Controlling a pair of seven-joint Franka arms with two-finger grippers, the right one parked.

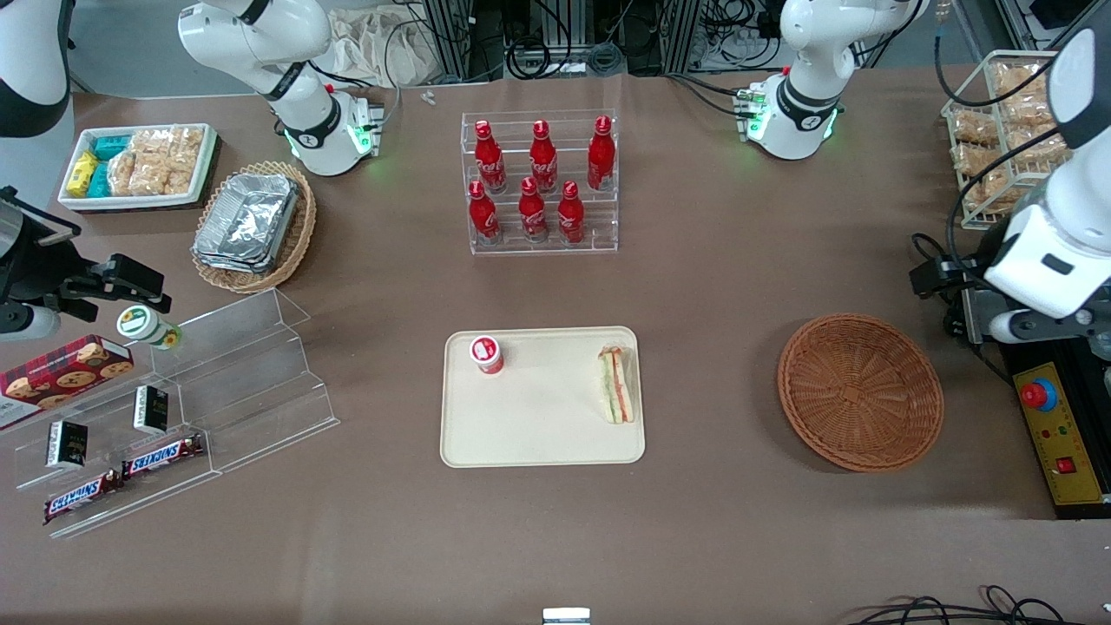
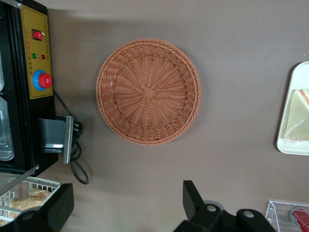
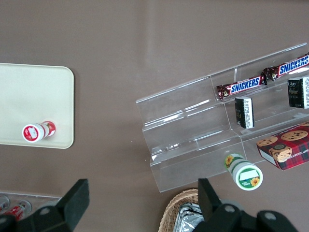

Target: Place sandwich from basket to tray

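Note:
The sandwich (image 1: pixel 617 384), a wrapped wedge with orange and green layers, lies on the cream-beige tray (image 1: pixel 538 438), at the tray's end nearest the basket. It also shows in the left wrist view (image 2: pixel 297 116), on the tray's rim (image 2: pixel 288 145). The round reddish-brown wicker basket (image 1: pixel 859 391) is empty and sits on the table toward the working arm's end; it shows whole in the left wrist view (image 2: pixel 148 92). My gripper (image 2: pixel 125 203) is open and empty. It hangs high above the table beside the basket, at the working arm's end (image 1: pixel 937 276).
A small red-capped bottle (image 1: pixel 487 354) stands on the tray. A clear rack of red bottles (image 1: pixel 540 182) stands farther from the camera. A yellow control box with a red button (image 1: pixel 1055 434) and a wire basket of snacks (image 1: pixel 998 130) lie near the gripper.

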